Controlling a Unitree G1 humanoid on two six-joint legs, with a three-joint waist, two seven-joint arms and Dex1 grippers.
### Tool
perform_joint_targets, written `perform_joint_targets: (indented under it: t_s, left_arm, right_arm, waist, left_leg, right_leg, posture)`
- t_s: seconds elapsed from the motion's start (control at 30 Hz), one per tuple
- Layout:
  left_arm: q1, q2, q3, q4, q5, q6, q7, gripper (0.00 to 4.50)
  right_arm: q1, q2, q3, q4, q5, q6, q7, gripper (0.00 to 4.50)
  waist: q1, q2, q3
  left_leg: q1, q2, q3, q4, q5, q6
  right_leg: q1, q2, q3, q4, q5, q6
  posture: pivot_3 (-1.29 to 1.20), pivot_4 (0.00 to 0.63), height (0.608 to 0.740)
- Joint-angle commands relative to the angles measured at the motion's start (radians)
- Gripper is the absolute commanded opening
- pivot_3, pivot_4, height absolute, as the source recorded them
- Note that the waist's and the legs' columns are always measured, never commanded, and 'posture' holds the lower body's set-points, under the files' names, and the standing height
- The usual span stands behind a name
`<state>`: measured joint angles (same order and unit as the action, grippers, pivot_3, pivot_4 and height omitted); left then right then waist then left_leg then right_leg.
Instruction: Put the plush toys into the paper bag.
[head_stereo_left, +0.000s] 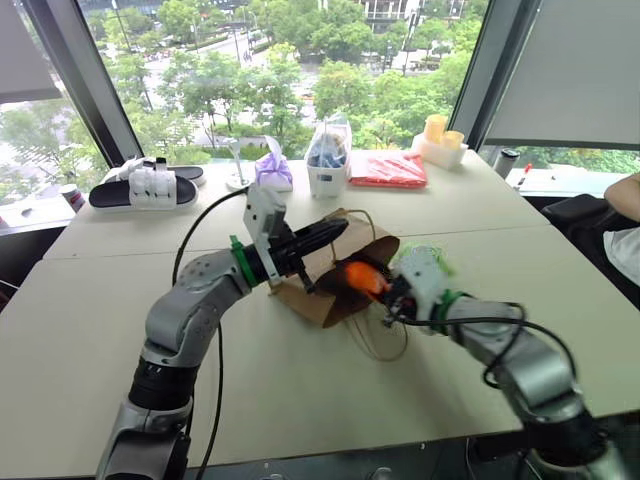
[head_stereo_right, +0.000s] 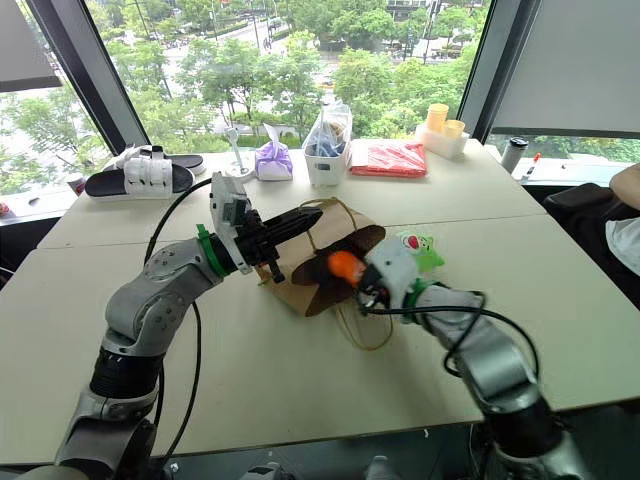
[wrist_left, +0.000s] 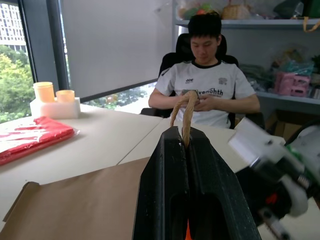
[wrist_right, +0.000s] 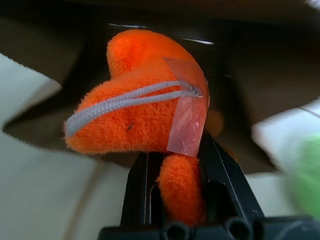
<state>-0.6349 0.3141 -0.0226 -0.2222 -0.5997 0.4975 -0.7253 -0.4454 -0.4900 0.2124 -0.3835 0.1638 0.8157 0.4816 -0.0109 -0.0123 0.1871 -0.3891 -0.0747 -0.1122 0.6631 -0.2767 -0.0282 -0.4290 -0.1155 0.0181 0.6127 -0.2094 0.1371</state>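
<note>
Two hands at the bag mouth

Head views: the paper bag (head_stereo_left: 330, 275) lies on its side mid-bench (head_stereo_left: 300, 400), mouth toward the right arm. The left hand (head_stereo_left: 335, 232) lifts its upper edge. The right hand (head_stereo_left: 385, 290) holds the orange toy (head_stereo_left: 360, 277) at the opening. The green toy (head_stereo_right: 422, 250) sits just behind that wrist, partly covered. Open bench lies in front; clutter lines the far edge.

Left wrist view: fingers (wrist_left: 165, 190) clamped tight on a tan loop handle (wrist_left: 185, 112); a seated person (wrist_left: 205, 80) is beyond the bench.

Right wrist view: fingers (wrist_right: 135, 190) pinch a lobe of the orange toy, its grey cord (wrist_right: 125, 102) and clear tag (wrist_right: 187, 125) showing. The bag's dark inside is behind; a green blur sits at the frame edge.
</note>
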Motion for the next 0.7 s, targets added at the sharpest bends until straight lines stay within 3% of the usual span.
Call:
perform_joint_targets:
  t_s: [0.03, 0.17, 0.2, 0.27, 0.47, 0.7]
  left_arm:
    - [-0.025, -0.008, 0.008, -0.04, -0.021, 0.001, 0.002, 0.0]
    - [-0.013, -0.009, 0.007, -0.047, -0.028, 0.012, 0.002, 0.0]
    - [-0.011, -0.01, 0.008, -0.048, -0.026, 0.011, 0.004, 0.0]
    - [-0.006, -0.011, 0.008, -0.046, -0.021, 0.007, 0.008, 0.0]
    - [-0.004, -0.012, 0.009, -0.043, -0.017, 0.003, 0.013, 0.0]
    - [-0.006, -0.006, 0.019, -0.03, -0.012, -0.002, 0.015, 0.0]
  right_arm:
    - [-0.09, 0.074, 0.054, 0.097, -0.058, -0.133, -0.025, 0.41]
    - [-0.209, 0.177, 0.104, 0.292, -0.113, -0.256, -0.04, 0.41]
    - [-0.229, 0.197, 0.105, 0.34, -0.119, -0.28, -0.04, 0.71]
    - [-0.257, 0.222, 0.105, 0.417, -0.136, -0.326, -0.041, 1.37]
    - [-0.265, 0.237, 0.095, 0.453, -0.168, -0.386, -0.032, 4.44]
    - [-0.216, 0.133, 0.004, 0.183, -0.124, -0.255, 0.034, 4.44]
  waist:
    - [-0.001, 0.0, 0.0]
    - [-0.006, 0.0, 0.0]
    - [-0.006, 0.0, 0.0]
    - [-0.002, 0.0, 0.0]
    - [-0.004, 0.0, 0.0]
    - [-0.001, 0.0, 0.0]
  left_leg:
    - [0.0, 0.0, 0.0, 0.0, 0.0, 0.0]
    - [0.0, 0.0, 0.0, 0.0, 0.0, -0.001]
    - [0.0, 0.0, 0.0, -0.001, 0.001, -0.001]
    - [0.0, 0.0, 0.0, -0.001, 0.001, -0.002]
    - [-0.001, -0.001, 0.0, -0.001, 0.004, -0.006]
    - [-0.001, 0.0, 0.0, -0.002, 0.003, -0.005]
  right_leg:
    - [0.0, 0.0, 0.0, 0.0, 0.0, 0.0]
    - [-0.001, 0.0, 0.0, 0.001, 0.0, 0.0]
    - [-0.001, 0.001, 0.0, 0.001, 0.0, 0.0]
    - [-0.002, 0.001, 0.0, 0.001, 0.0, 0.0]
    - [-0.002, 0.0, 0.001, 0.0, 0.0, 0.0]
    - [-0.003, 0.001, 0.0, 0.001, 0.0, 0.0]
  posture:
    - [0.0, 0.15, 0.74]
    - [0.0, 0.15, 0.74]
    - [0.0, 0.15, 0.74]
    - [0.0, 0.15, 0.74]
    - [0.0, 0.15, 0.74]
    - [0.0, 0.15, 0.74]
